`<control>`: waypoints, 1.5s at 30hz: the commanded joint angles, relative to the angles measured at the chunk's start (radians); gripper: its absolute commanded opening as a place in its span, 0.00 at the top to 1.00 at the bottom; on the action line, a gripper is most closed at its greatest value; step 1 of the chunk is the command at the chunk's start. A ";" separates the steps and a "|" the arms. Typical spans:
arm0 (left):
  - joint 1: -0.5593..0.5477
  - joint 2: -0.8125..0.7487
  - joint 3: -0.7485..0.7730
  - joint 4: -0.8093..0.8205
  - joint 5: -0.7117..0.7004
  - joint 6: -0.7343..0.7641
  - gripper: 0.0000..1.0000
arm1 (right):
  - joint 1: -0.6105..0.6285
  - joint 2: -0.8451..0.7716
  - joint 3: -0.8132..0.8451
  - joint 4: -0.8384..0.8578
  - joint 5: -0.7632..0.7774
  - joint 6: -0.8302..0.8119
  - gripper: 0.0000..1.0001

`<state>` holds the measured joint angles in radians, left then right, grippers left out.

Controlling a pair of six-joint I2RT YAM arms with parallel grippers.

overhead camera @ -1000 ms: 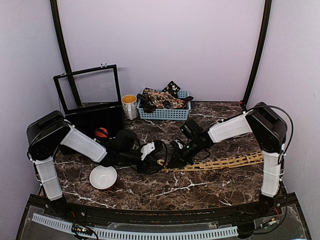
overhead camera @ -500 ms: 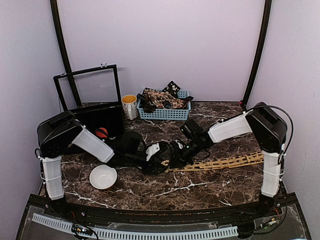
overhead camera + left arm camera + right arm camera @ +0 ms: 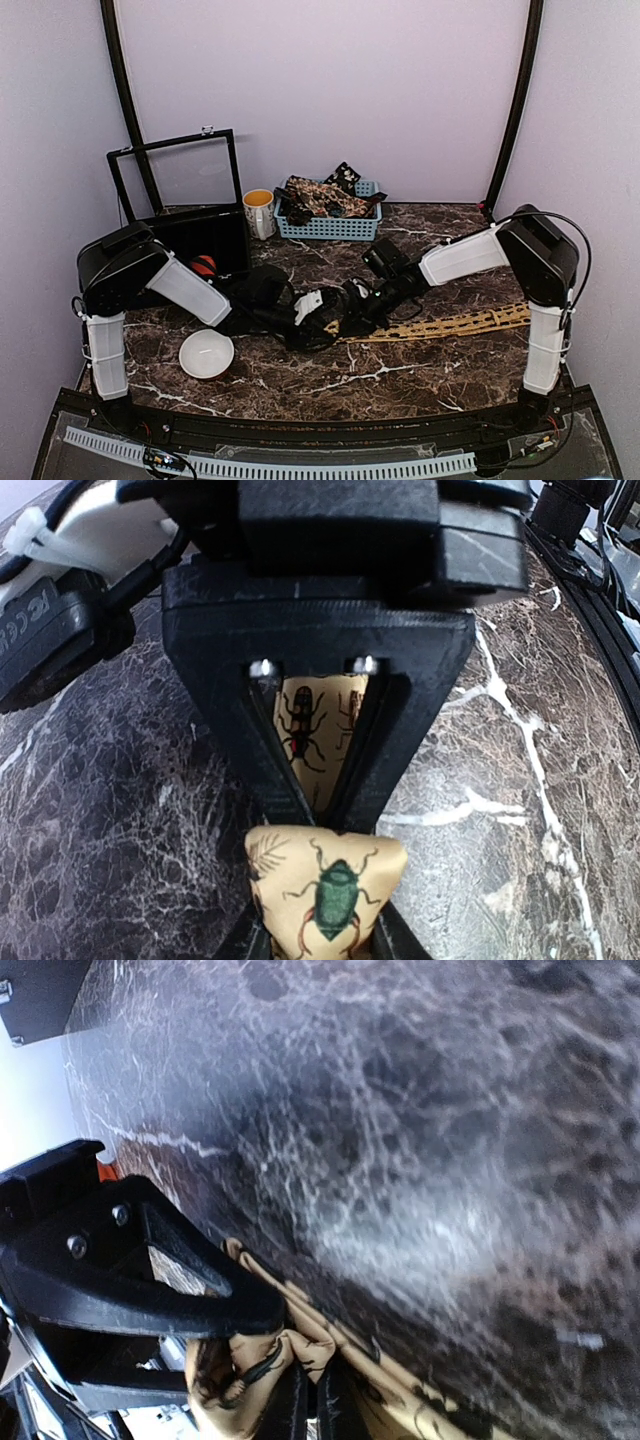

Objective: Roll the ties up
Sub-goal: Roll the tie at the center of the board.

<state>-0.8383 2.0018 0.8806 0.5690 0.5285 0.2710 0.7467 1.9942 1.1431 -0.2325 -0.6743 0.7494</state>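
A mustard-tan tie printed with beetles lies as a flat strip from the table's right edge to the middle. Both grippers meet at its left end. My left gripper is shut on the folded end, which bulges between its two fingers. Facing it, my right gripper pinches the same fabric, its tips closed together. In the right wrist view my right gripper is shut on a fold of the tie. Dark ties with pale prints lie heaped in the basket.
The pale blue basket stands at the back centre, a mug to its left. A black box with its lid open sits at the back left. A white bowl rests near the left arm's elbow.
The left arm has swung right, bringing its gripper up against the right gripper at the tie's end, and its jaws have narrowed onto the fold. The right arm has hardly moved.
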 commanded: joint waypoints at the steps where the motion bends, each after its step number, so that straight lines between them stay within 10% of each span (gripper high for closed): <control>1: -0.011 0.008 -0.012 -0.178 -0.053 0.047 0.72 | -0.016 -0.076 -0.050 -0.029 0.049 0.000 0.91; 17: -0.015 0.011 0.000 -0.203 -0.065 0.063 0.72 | -0.005 -0.172 -0.066 0.085 -0.045 0.069 0.52; 23: -0.015 0.011 0.004 -0.211 -0.054 0.064 0.72 | 0.006 -0.088 -0.015 -0.017 -0.020 0.013 0.59; 31: -0.013 0.003 0.007 -0.207 -0.054 0.052 0.69 | 0.005 -0.066 -0.007 -0.076 0.029 -0.011 1.00; 45: 0.027 -0.144 -0.097 -0.018 -0.025 -0.037 0.29 | -0.044 -0.076 -0.095 -0.092 0.075 -0.053 1.00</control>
<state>-0.8093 1.9137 0.8349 0.5037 0.5083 0.2520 0.7227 1.9224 1.0847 -0.2935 -0.6415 0.7208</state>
